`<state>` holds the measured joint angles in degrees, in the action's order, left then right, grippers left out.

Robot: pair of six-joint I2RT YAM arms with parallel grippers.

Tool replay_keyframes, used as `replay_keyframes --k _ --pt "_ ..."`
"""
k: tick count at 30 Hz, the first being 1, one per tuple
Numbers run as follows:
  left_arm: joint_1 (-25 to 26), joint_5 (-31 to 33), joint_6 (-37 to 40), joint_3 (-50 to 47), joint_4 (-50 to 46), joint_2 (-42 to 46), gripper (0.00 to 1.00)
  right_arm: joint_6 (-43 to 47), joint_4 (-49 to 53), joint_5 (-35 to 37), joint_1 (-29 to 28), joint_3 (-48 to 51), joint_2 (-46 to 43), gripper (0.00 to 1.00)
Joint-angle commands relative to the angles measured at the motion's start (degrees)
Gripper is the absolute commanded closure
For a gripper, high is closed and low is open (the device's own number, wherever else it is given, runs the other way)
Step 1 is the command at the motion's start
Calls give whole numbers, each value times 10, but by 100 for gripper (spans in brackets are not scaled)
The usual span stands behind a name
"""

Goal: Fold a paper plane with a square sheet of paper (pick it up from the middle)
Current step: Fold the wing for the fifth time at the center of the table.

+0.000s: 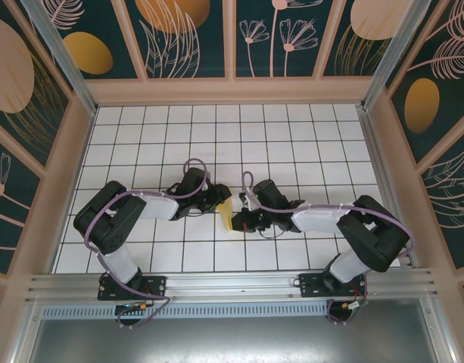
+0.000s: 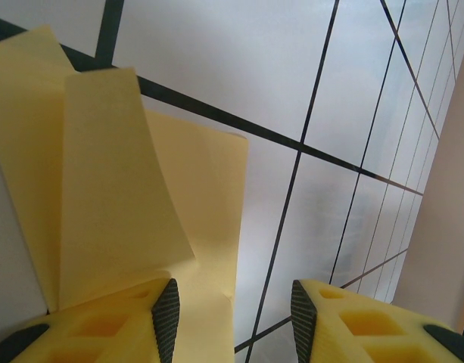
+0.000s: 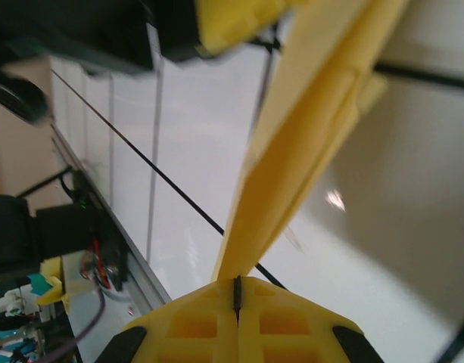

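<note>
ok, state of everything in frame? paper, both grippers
sheet of paper: folded into overlapping layers, not yet a plane, sits between the two grippers.
left gripper: jaws apart, paper edge reaching into the gap, not clamped.
right gripper: jaws shut on the paper's folded edge.
</note>
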<state>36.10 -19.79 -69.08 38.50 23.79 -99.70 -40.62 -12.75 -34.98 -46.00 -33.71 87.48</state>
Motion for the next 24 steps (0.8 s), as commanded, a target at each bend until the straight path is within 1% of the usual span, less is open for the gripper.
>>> replay_keyframes --k 1,4,6,9,12,14,16,18,19,22,24 --pt "-4 8 15 4 -28 -17 53 -8 -42 -4 6 -28 29 98" --pt "-4 8 15 3 -29 -16 53 -16 -51 -16 11 -26 36 98" --pt "-4 9 17 4 -30 -14 53 -5 -6 -15 9 -28 18 97" --pt "-3 10 16 4 -30 -15 53 36 89 42 11 -9 -36 95" --pt "-4 8 14 2 -25 -17 53 44 137 76 29 15 -74 94" --pt "-4 10 12 -1 -25 -14 53 34 110 62 33 24 -94 94" --pt "-4 11 11 -2 -24 -13 53 6 49 41 32 30 -94 93" --pt "-4 9 11 0 -24 -14 53 -29 -31 12 31 31 -64 93" --pt "-4 9 11 0 -24 -15 53 -38 -54 2 30 23 -45 94" --pt "-4 8 13 1 -26 -14 53 -53 -102 -8 18 -2 9 94" --pt "-4 10 13 1 -27 -13 53 -59 -110 -10 11 -20 43 94"
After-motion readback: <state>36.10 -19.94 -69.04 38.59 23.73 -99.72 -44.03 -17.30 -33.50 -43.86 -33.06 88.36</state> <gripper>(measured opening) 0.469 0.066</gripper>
